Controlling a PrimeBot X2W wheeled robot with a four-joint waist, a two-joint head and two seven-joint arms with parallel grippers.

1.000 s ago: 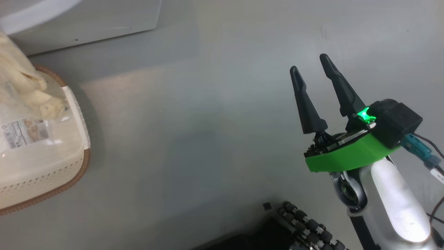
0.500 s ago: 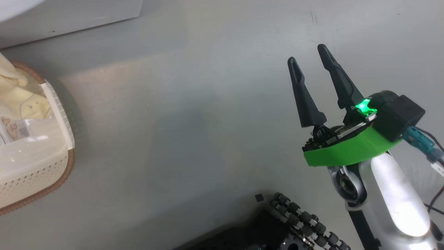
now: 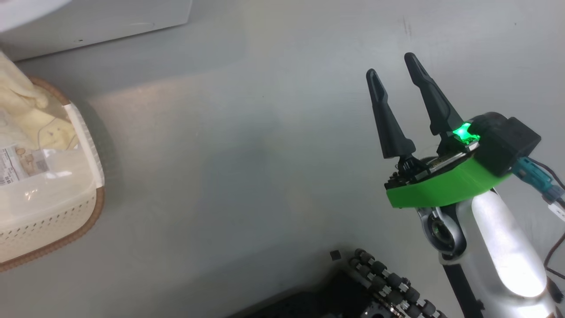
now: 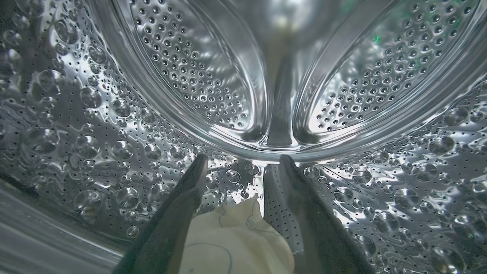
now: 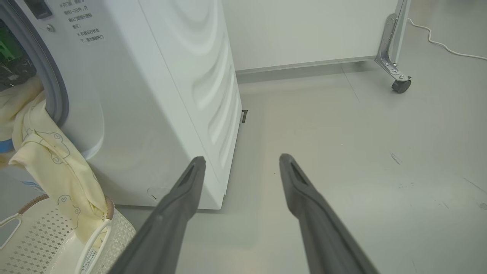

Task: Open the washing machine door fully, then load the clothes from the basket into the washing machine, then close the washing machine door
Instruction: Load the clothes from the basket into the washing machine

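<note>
While loading is under way, the head view finds the right claw (image 3: 392, 66) poised over grey floor (image 3: 265, 154), its two long dark fingers spread and empty. Well away to its left sits the small cream perforated plastic basket with a brown woven-look rim (image 3: 88, 216). Pale cream-yellow fabric clothes with thin blue line drawings (image 3: 31, 106) rise from the basket's far end, beside the big white front-loading washing machine (image 3: 110, 22).

From the left wrist, the left claw (image 4: 241, 161) reaches inside the perforated steel drum (image 4: 190, 76), fingers parted. A fold of the clothes lies loose between them near their roots.

From the right wrist, the garment trails from the grey door gasket (image 5: 57, 95), left of that claw, down into the basket below.

Loading looks part done: the cloth seems just let go. The tail hanging outside would next need gathering and pushing in before the door can shut.

Against a second earlier, the head camera has shifted, putting the basket nearer the frame's left edge. The right claw is as wide as before.
</note>
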